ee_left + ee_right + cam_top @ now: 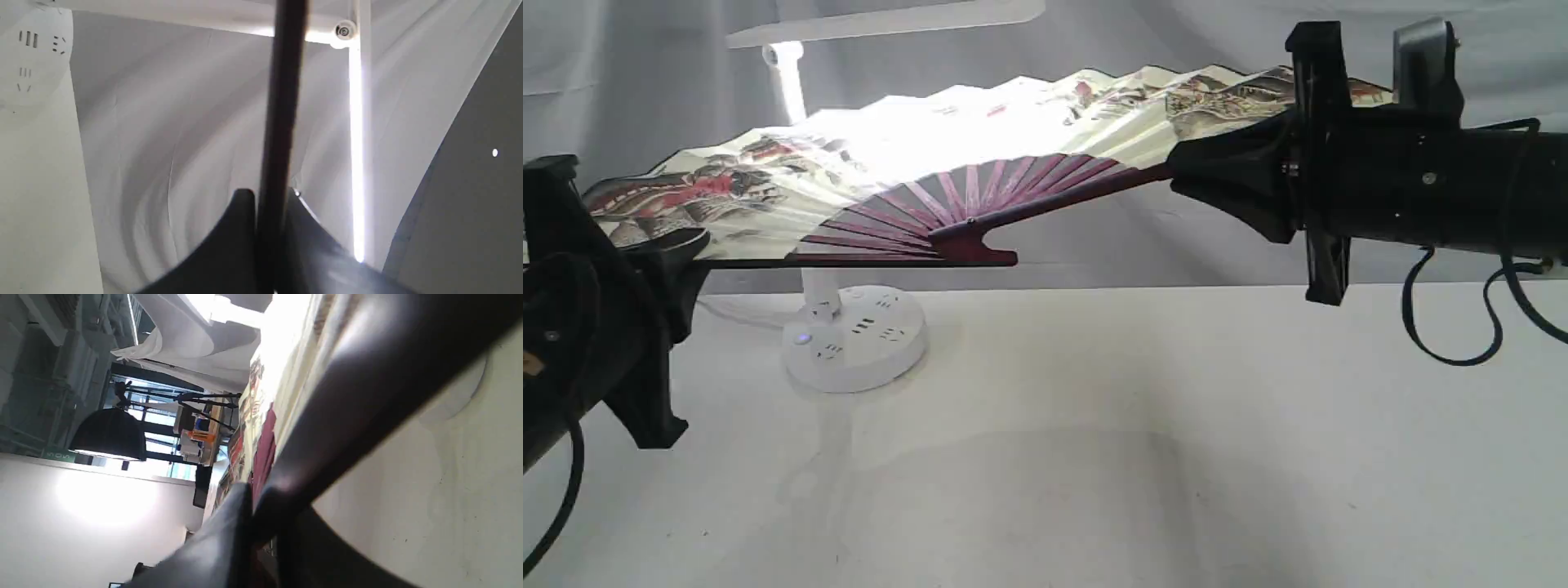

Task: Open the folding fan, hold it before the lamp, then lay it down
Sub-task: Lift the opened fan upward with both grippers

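Left gripper (pixel 697 249) and right gripper (pixel 1180 175), jaws clamped on opposite ends, stretch the folding fan (pixel 890 139) open before the lamp (pixel 854 341).

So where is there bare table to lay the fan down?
The table is bare right of the lamp base and all across the front, under the held fan. It is crowded only at back left, around the lamp base and the left gripper.

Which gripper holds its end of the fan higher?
The right gripper: its guard slopes up from the folding fan's pivot, while the left gripper holds the other guard level and lower.
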Available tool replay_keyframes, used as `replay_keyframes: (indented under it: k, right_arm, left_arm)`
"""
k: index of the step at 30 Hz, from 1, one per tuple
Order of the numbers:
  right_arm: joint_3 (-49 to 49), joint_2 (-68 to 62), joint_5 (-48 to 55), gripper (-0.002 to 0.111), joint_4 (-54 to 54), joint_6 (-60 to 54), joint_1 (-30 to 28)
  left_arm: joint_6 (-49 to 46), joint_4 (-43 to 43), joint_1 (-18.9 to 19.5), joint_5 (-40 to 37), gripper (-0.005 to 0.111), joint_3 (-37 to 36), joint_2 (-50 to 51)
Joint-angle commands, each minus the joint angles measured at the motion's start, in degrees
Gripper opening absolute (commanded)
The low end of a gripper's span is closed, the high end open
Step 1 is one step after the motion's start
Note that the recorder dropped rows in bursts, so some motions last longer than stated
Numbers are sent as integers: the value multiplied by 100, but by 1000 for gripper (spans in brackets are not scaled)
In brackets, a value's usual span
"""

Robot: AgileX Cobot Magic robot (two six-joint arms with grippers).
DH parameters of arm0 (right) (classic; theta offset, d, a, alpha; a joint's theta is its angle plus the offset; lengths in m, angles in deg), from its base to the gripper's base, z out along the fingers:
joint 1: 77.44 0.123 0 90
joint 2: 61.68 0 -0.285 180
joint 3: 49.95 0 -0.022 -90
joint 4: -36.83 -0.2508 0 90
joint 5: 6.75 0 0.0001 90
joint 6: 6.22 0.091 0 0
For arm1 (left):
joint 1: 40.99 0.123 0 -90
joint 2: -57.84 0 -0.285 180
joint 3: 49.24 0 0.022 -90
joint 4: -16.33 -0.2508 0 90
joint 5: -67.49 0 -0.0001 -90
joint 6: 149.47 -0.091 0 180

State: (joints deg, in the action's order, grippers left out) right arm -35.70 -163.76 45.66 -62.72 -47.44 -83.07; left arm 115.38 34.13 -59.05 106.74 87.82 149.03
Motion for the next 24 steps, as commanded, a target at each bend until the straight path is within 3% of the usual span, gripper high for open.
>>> replay_keyframes:
  k: [1,24]
  right_arm:
    - [-50,74,-760,0,-40,-176,-170]
    - [-50,451,-944,0,-40,-190,-170]
  left_arm:
    - [64,930,213,291,0,10,-193]
    - [156,947,213,425,0,10,-371]
